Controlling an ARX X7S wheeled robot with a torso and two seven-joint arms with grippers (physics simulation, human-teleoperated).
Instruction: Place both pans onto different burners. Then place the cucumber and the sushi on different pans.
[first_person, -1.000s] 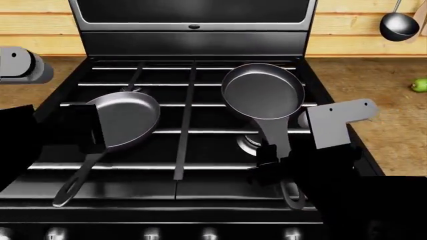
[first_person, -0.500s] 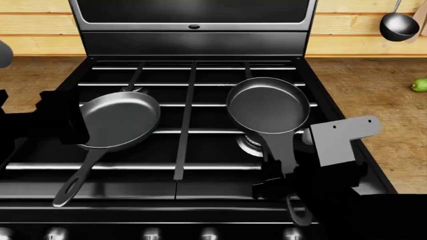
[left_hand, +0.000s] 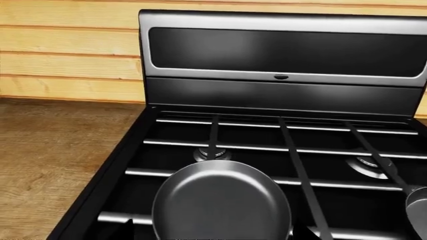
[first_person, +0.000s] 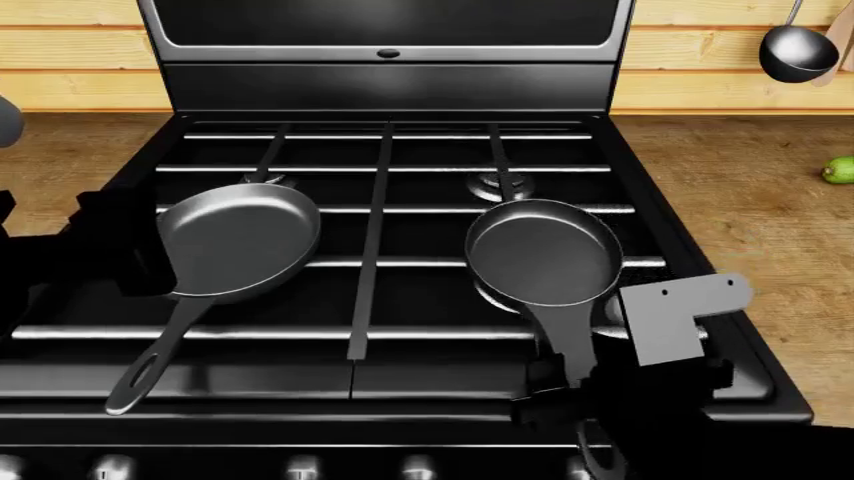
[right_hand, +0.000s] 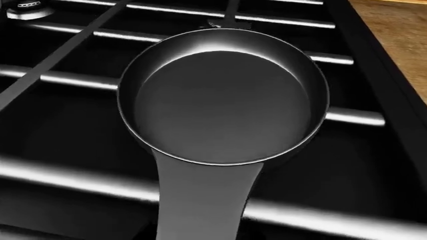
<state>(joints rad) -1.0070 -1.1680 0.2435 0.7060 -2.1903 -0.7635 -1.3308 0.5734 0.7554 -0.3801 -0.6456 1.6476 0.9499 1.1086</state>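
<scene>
My right claw (first_person: 554, 385) is pinched on the handle of the right pan (first_person: 545, 252), low near the stove's front edge; the fingers are dark against dark, so I can't judge more of their spread than that. That pan sits over the front-right burner, which peeks out under its rim. My left claw (first_person: 127, 245) is a black mass just beside the left pan (first_person: 240, 240); I cannot tell whether it is spread or pressed together, or whether it touches the rim.

The left pan lies on the grate of the stove (first_person: 387, 300) at front-left, its handle (first_person: 150, 365) angling toward the front edge.

The right wrist view shows the right pan (right_hand: 223, 95) empty, handle running toward the camera. The left wrist view shows the left pan (left_hand: 222, 202) also empty, plus two rear burners (left_hand: 212, 154) uncovered. Only the head view catches the cucumber (first_person: 838, 170), well off on the wooden tabletop (first_person: 747, 190) at the far right, and a ladle (first_person: 798, 50) hanging on the wall. I see no sushi.

The rear grate is open; the tabletop flanks both stove sides.
</scene>
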